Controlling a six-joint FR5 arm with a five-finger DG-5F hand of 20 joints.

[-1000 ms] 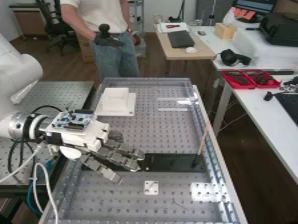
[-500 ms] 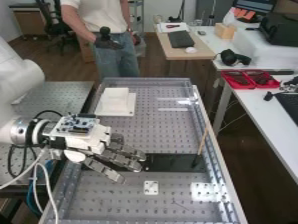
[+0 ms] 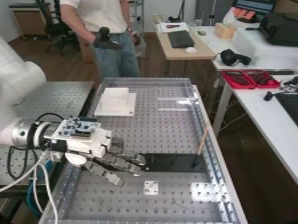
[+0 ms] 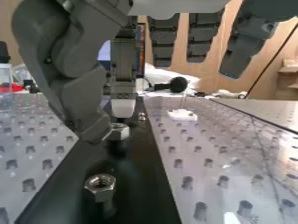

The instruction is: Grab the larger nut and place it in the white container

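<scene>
Nuts, 2 of them, sit on the glossy black strip (image 3: 174,162), which lies across the perforated bench tray (image 3: 126,202). In the wrist view the nearer nut (image 4: 100,183) rests well apart from the fingers, its threaded hole facing up. The farther nut (image 4: 119,131) is just beside the thumb's tip, with a downward-pointing fingertip (image 4: 124,108) close past it; I cannot tell whether either touches it. Beyond it lies 1 small metal piece (image 4: 142,116), too small to make out. The nearer nut looks larger, but it is also closer to the camera, so I cannot tell for sure which is the bigger of the 2. In the high view the hand (image 3: 118,164) is low over the strip's end, its fingers nearly straight and mostly close together. The white container (image 3: 115,96) is farther up the tray, well apart from the hand, on a flat white base (image 3: 129,110). A slim wooden stick (image 3: 203,140) leans at the strip's other end, dark tip down, and a small white plate (image 3: 151,188) lies near the strip.
</scene>
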